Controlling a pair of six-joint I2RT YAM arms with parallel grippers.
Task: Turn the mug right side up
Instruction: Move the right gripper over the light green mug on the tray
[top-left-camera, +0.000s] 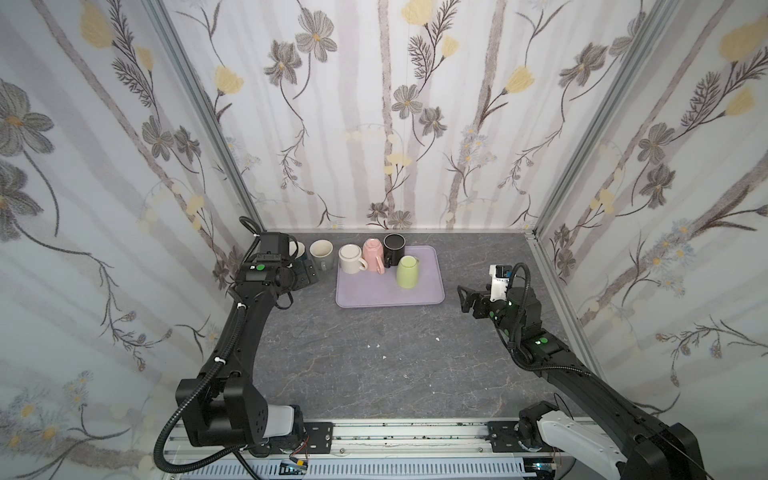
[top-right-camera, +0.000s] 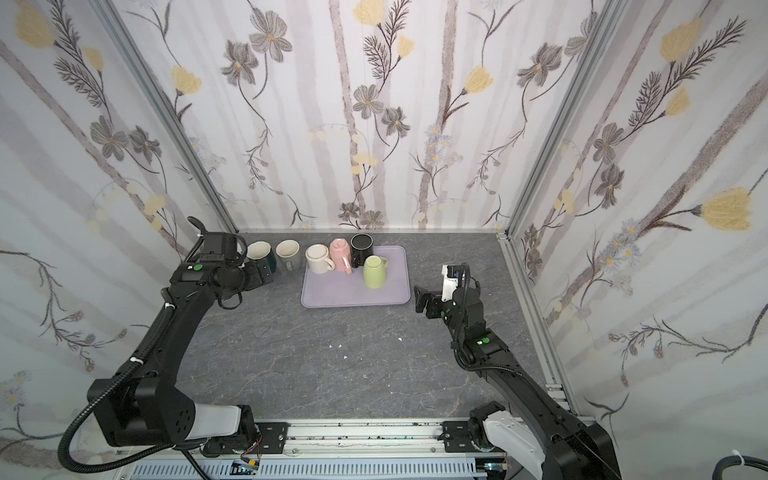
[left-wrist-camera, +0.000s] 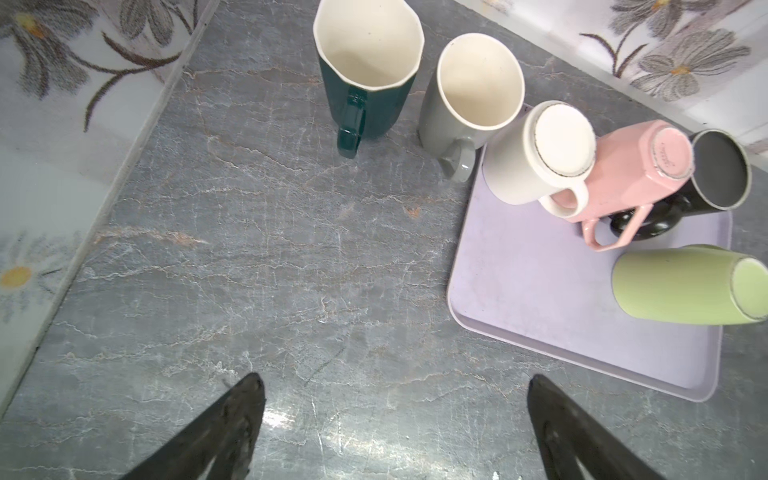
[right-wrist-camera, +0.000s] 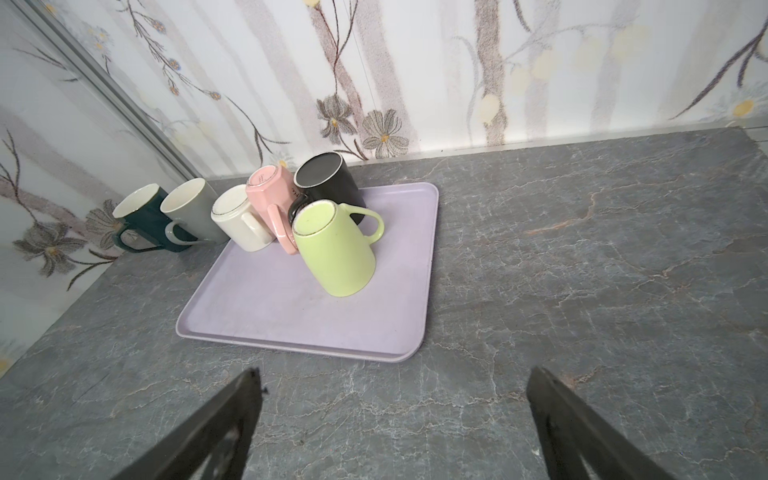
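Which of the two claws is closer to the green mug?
Right. The right gripper sits just off the tray's right edge, beside the green mug. The left gripper is beyond the tray's left side, by the grey mug.

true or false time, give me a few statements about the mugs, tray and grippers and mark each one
1. The green mug sits upside down on the tray. True.
2. The teal mug stands on the tray. False: it stands on the table, off the tray.
3. The left gripper and right gripper are both open and empty. True.
4. The pink mug is right side up. False: its base faces up.
5. The grey mug stands with its opening up. True.
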